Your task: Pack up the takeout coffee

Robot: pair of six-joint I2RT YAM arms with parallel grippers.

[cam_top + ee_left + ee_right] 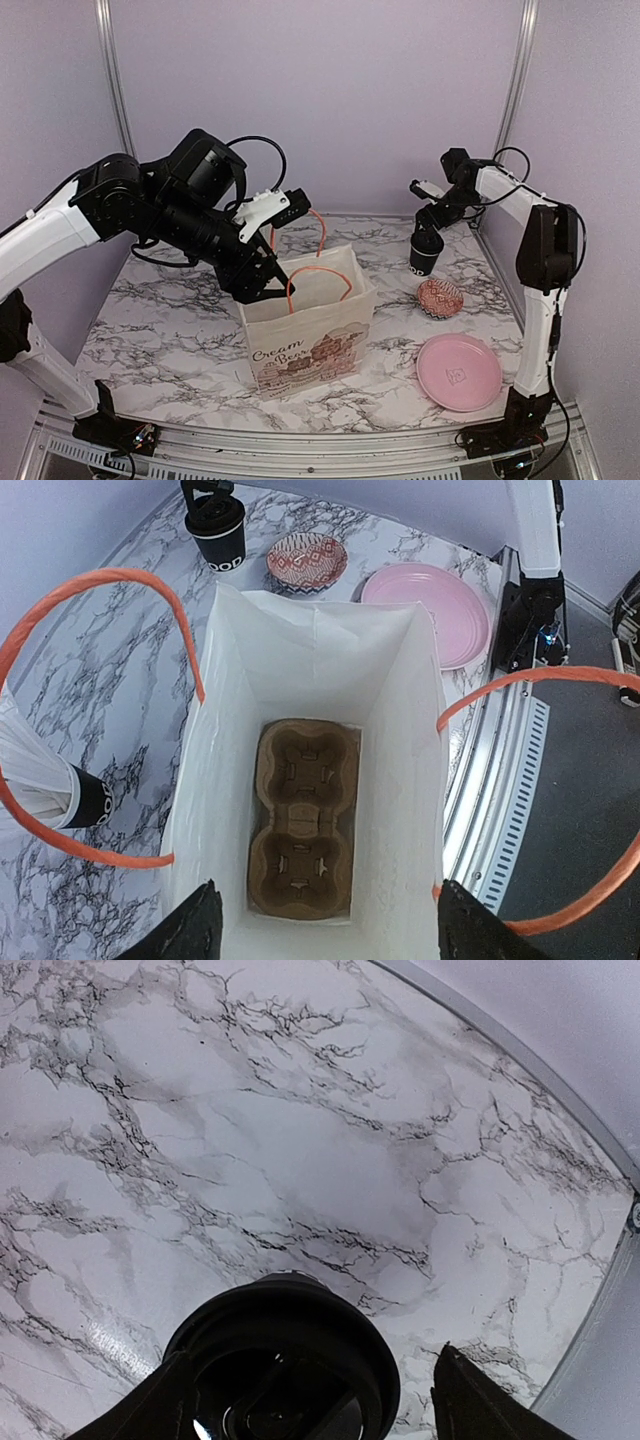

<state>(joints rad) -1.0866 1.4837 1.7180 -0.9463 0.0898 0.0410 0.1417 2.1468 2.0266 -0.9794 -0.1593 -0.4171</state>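
The takeout coffee is a small black cup with its black lid on, standing at the back right of the marble table; it also shows in the left wrist view. My right gripper hangs just above it, open, its fingers either side of the lid. The right finger stands clear of the lid. My left gripper is open at the left rim of the white paper bag, its fingers spread outside the bag walls. A brown cardboard cup tray lies on the bag's floor.
A red patterned bowl and a pink plate sit at the right front. A black cup of white straws stands left of the bag. The bag's orange handles arch up beside the opening.
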